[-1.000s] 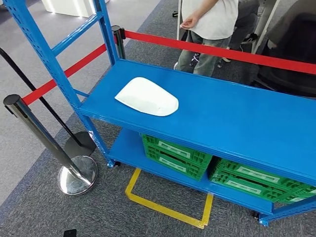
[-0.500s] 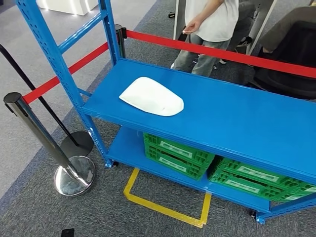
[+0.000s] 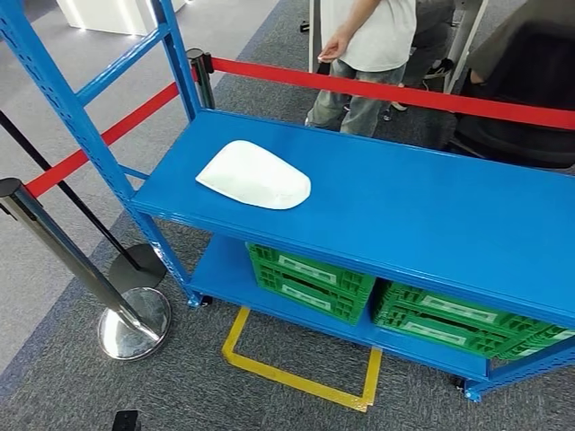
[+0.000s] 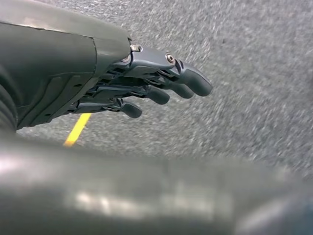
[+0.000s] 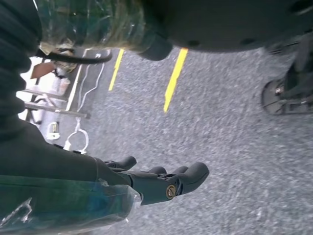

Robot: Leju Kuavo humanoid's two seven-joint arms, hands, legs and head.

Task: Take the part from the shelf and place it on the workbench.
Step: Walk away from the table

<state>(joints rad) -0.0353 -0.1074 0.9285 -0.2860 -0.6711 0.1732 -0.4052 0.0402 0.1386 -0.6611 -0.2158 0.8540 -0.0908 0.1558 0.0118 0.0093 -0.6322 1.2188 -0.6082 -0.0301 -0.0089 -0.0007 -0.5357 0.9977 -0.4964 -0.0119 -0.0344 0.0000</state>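
Note:
A white, rounded wedge-shaped part (image 3: 254, 175) lies flat on the upper board of the blue shelf (image 3: 420, 211), toward its left end. My left hand (image 4: 155, 81) hangs over grey carpet with its fingers stretched out and apart, holding nothing. My right hand (image 5: 162, 181) also hangs over the carpet, fingers extended and empty. Both hands are far from the part.
Two stacks of green crates (image 3: 308, 278) sit on the lower shelf board. A chrome stanchion (image 3: 75, 260) with red belts (image 3: 380, 90) stands left of the shelf. A person (image 3: 363, 45) stands behind the belt. Yellow floor tape (image 3: 298, 377) marks a box in front of the shelf.
The whole picture has shifted a little right and then left again, so the camera has moved. The part lies in the same spot on the shelf.

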